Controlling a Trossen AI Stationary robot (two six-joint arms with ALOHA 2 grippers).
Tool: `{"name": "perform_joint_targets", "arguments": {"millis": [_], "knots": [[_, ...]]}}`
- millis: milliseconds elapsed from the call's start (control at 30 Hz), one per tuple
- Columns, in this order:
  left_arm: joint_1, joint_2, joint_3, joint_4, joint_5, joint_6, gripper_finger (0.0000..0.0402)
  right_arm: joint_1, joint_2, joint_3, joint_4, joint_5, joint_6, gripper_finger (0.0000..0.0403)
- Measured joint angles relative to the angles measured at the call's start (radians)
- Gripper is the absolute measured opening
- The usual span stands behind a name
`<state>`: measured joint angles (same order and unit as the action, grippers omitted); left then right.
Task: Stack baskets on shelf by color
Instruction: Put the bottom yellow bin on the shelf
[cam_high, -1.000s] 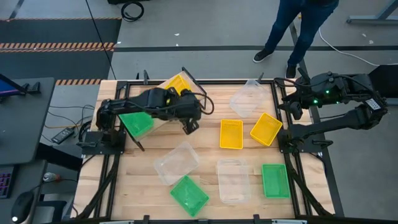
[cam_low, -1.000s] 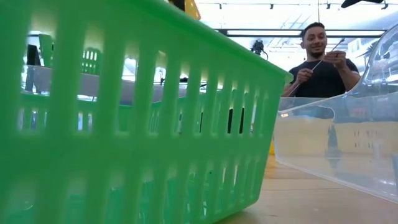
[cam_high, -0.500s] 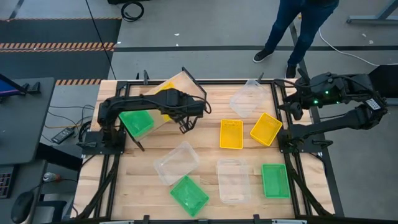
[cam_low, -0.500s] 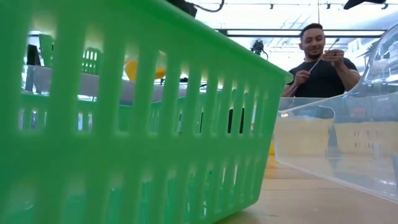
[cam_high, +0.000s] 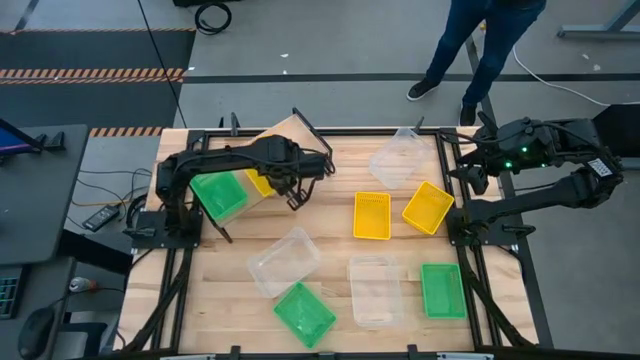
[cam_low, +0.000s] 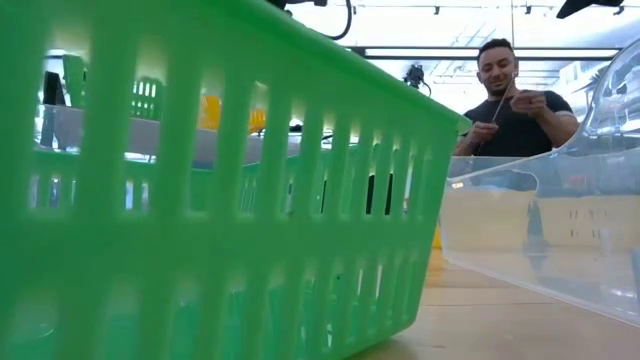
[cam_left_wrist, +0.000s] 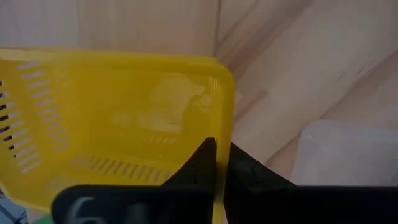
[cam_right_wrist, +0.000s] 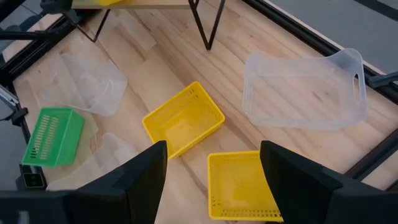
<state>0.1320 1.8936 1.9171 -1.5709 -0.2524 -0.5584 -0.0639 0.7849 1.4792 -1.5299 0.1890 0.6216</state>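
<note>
High view: left gripper (cam_high: 293, 196) over shelf (cam_high: 290, 132), beside green basket (cam_high: 219, 195). Left wrist: fingers pinch yellow basket (cam_left_wrist: 124, 124) wall; it holds the basket. Right wrist: right gripper (cam_right_wrist: 211, 171) spread above two empty yellow baskets (cam_right_wrist: 184, 118)

A person (cam_high: 478, 45) stands beyond the wooden tabletop (cam_high: 330, 255), handling a thin cord (cam_low: 505, 100).

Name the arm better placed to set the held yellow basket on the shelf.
Left. Its gripper has its jaws shut on the yellow basket right over the shelf; the right gripper waits open at the table's far side.
</note>
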Motion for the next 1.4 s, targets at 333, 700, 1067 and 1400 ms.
{"name": "perform_joint_targets", "arguments": {"millis": [333,700,1067,1400], "knots": [[0.044,-0.018,-0.001,0.000,0.015,0.125,0.0018,0.000,0.000,0.000,0.000,0.000,-0.015,0.0264],[0.068,-0.018,-0.002,0.000,0.058,0.125,0.0018,0.000,0.000,0.000,0.000,0.000,-0.014,0.0264],[0.075,-0.018,-0.002,0.000,0.093,0.152,0.0070,0.000,0.000,0.000,0.000,0.000,-0.014,0.0264],[0.086,-0.018,-0.002,0.000,0.093,0.148,0.0118,0.000,0.000,0.000,0.000,0.000,-0.014,0.0264]]}}
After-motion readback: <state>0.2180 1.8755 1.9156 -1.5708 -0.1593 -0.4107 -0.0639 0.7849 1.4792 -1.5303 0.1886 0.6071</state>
